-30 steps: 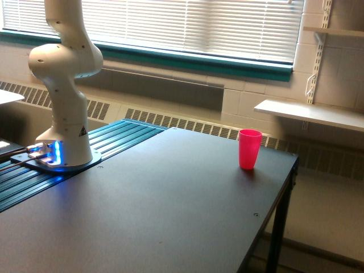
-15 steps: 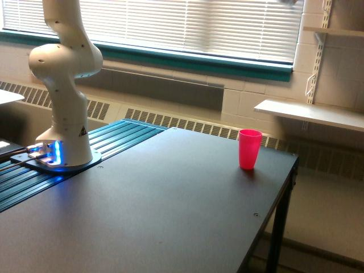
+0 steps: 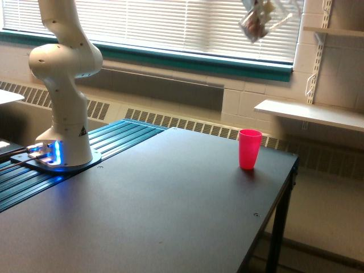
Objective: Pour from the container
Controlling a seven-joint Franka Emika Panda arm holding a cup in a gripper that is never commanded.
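End effector (image 3: 278,7) barely in frame at the top edge of the exterior view, toward its right; only a pale blurred portion visible, so grip state cannot be determined. Clear container (image 3: 254,23) seen directly below that pale portion, tilted, high above the surface, against the window blinds (image 3: 187,25). Dark reddish-brown bits visible through its wall. Contact between end effector and container not resolvable owing to blur and cropping.

Pink cup (image 3: 249,148) standing upright on the dark surface (image 3: 159,210), near its far corner on the exterior view's right, well below the container and roughly under it. Nothing touching the pink cup.

Arm base (image 3: 61,131) mounted at the exterior view's left, on a plate beside ridged teal panels (image 3: 122,133), blue light glowing at its foot. White arm link rising out of frame at top left.

Beyond the surface: radiator grille (image 3: 187,125) along the wall under a teal window sill (image 3: 199,60). Wall shelf (image 3: 310,114) on brackets at the exterior view's right, well apart from the surface.
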